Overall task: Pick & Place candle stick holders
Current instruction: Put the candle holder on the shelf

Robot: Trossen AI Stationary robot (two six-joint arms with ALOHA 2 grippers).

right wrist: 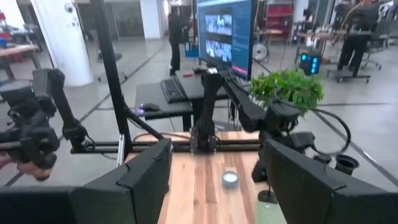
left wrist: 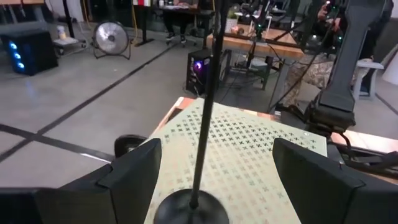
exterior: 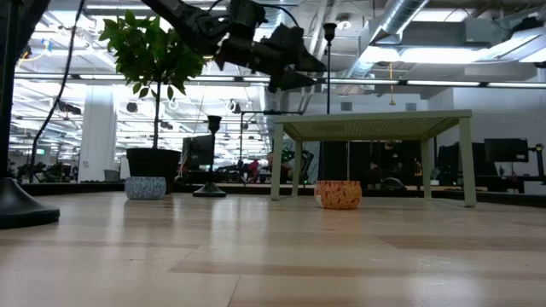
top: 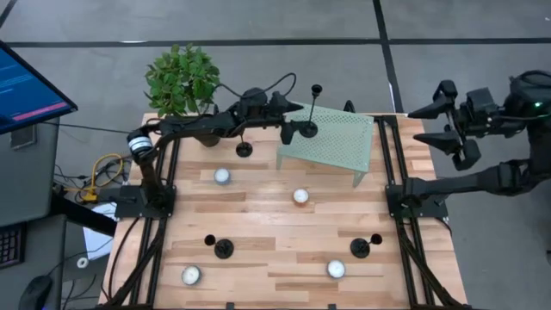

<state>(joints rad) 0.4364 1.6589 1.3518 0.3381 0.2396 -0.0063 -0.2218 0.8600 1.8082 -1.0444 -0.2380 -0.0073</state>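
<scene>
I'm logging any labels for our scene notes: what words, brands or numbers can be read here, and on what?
None can be read.
Laptop screen in the high view: lines of text, too small to read.
Monitor in the right wrist view: pictures and text, too blurred to read.

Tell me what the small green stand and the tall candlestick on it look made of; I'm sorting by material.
The green stand looks like perforated sheet metal with a matte pale-green coat: its top shows a regular pattern of small cut-outs. The tall candlestick looks like black-finished metal, judging by its thin rigid stem and flat disc base, though coated plastic can't be excluded.
</scene>
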